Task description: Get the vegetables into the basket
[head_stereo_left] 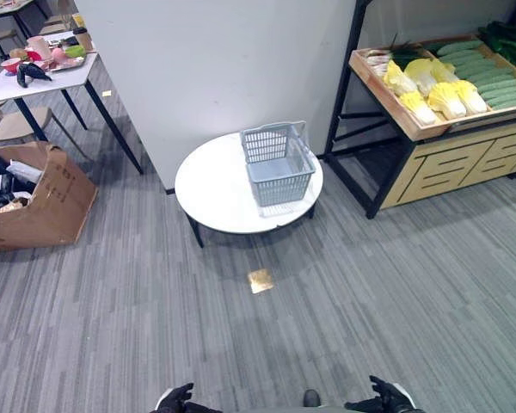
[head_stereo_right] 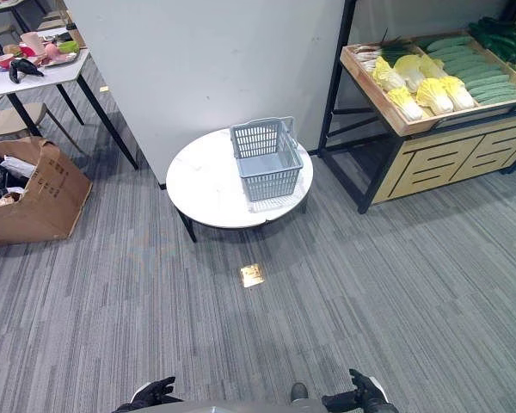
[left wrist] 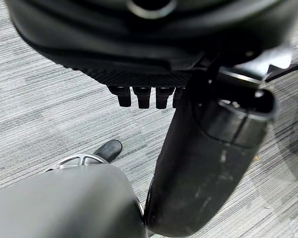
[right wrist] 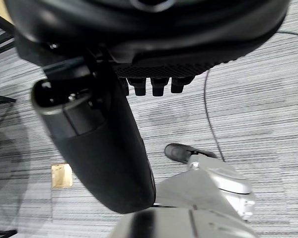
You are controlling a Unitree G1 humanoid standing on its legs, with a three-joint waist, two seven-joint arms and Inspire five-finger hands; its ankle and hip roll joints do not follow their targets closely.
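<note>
A grey plastic basket (head_stereo_left: 278,163) stands empty on a round white table (head_stereo_left: 215,194) ahead of me. To the right, a wooden crate shelf (head_stereo_left: 394,107) holds yellow-white cabbages (head_stereo_left: 447,99), pale green cucumbers (head_stereo_left: 490,79) and darker greens (head_stereo_left: 509,39). My left hand (head_stereo_left: 176,398) hangs low at the near edge, far from the table. Its fingers (left wrist: 139,96) are relaxed and hold nothing. My right hand (head_stereo_left: 387,397) hangs likewise on the other side, its fingers (right wrist: 154,85) loose and empty.
A white partition wall (head_stereo_left: 215,60) rises behind the table. An open cardboard box (head_stereo_left: 43,202) sits on the floor at left, below a white table (head_stereo_left: 34,86) with dishes. A small gold marker (head_stereo_left: 261,280) lies on the grey carpet between me and the round table.
</note>
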